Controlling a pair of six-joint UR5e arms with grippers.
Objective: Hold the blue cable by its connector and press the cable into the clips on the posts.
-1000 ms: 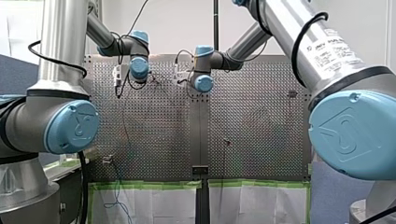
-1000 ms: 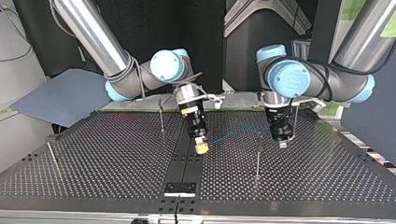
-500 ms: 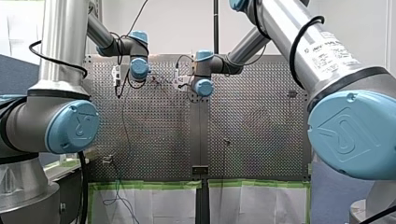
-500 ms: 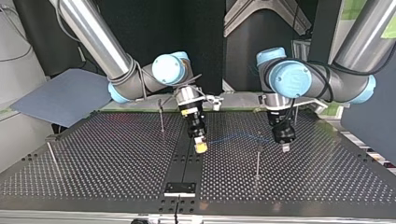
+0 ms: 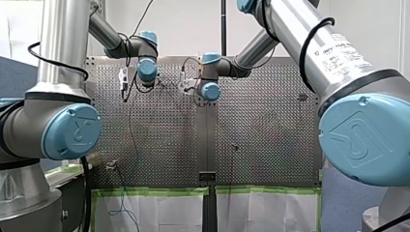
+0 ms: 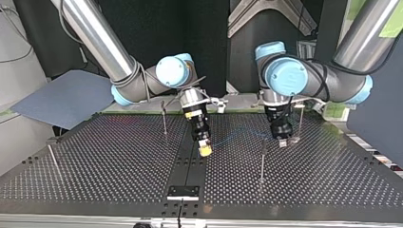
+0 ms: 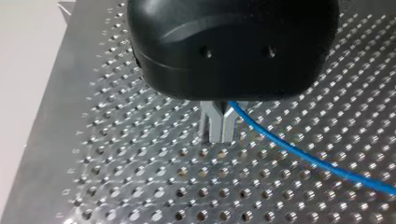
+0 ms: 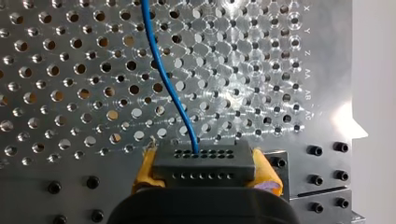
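**Cable gripped at two pts above tabletop**

R gripper (image 8: 204,164), yellow pads (image 8: 145,168), is clamping the black connector (image 8: 204,157); blue cable (image 8: 161,70) is running ahead over the perforated tabletop (image 8: 243,56). L gripper (image 7: 218,125), metal fingers (image 7: 209,122) pressed together, is pinching the cable further along. Top view: cable is spanning betw. grippers, near a post (image 6: 262,161).
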